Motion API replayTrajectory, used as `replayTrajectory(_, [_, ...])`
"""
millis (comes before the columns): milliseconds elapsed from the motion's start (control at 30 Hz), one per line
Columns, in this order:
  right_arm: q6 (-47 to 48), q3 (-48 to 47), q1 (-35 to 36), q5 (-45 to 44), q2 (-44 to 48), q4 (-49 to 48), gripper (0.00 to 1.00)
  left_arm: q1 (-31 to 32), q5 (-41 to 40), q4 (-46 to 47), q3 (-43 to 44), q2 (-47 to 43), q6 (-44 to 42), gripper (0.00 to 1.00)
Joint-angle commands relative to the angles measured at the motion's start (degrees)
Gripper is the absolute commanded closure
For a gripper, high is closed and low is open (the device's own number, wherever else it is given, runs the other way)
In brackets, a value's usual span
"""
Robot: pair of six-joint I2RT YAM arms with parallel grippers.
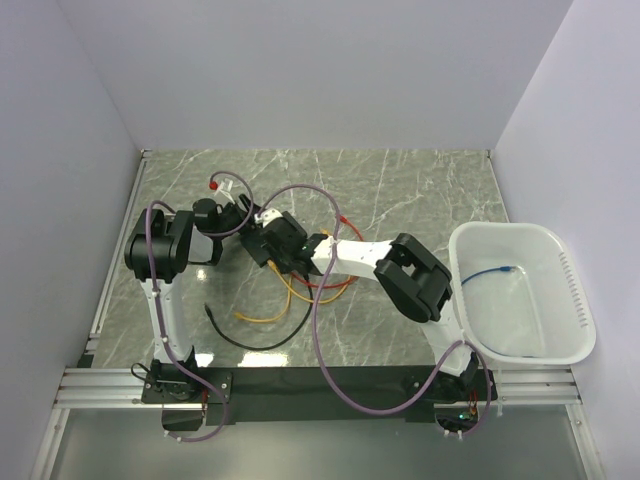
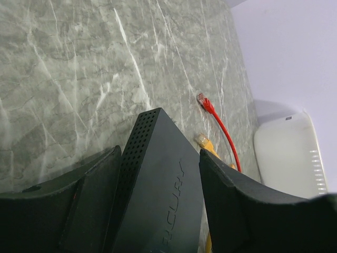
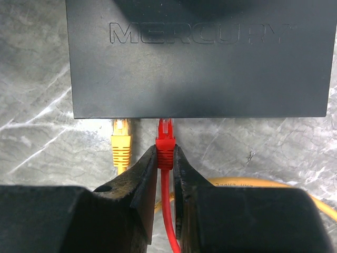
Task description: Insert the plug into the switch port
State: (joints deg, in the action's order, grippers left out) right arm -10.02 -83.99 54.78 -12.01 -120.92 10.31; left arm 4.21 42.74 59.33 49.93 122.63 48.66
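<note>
Right gripper [image 3: 166, 155] is clenched on the red plug [image 3: 165, 132], whose tip is at the edge of the switch [image 3: 200, 68], marked MERCURY. The switch lies left of the middle of the table [image 1: 400, 200]. Left gripper [image 2: 159, 152] straddles the switch; whether it grips, I cannot tell.

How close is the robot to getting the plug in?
Nearly there. Done: the right gripper has pinched the red plug and lined it up, its clear tip at the edge of the switch, beside a yellow plug. In hand: the left gripper straddles the switch, probably to steady it. Left: push the red plug fully in and let go. Whether it has entered at all is hidden.
</note>
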Motion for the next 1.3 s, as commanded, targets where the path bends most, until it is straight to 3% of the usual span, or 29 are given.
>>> replayTrajectory(0, [1.9, -4.1, 0.3, -2.3, 0.0, -8.6, 1.0, 1.6, 4.3, -2.2, -0.4, 2.2, -0.7, 0.34])
replayTrajectory(300, [1.0, -5.0, 0.4, -2.8, -1.4, -9.2, 1.0, 1.7, 4.9, -0.2, -2.0, 3.4, 0.8, 0.35])
replayTrajectory(433, [0.6, -5.0, 0.3, -3.2, -1.6, -9.4, 1.0, 1.7, 7.5, 6.8, -3.9, 5.5, 6.6, 0.35])
replayTrajectory(867, [2.0, -8.8, -0.1, -2.7, -2.0, -9.4, 1.0, 2.6, 4.5, -1.5, -4.6, 3.1, 0.1, 0.36])
replayTrajectory(1267, [2.4, -15.1, -1.8, 0.8, -5.0, -10.2, 1.0, 3.3, 5.0, -2.6, -3.6, 4.2, -0.9, 0.37])
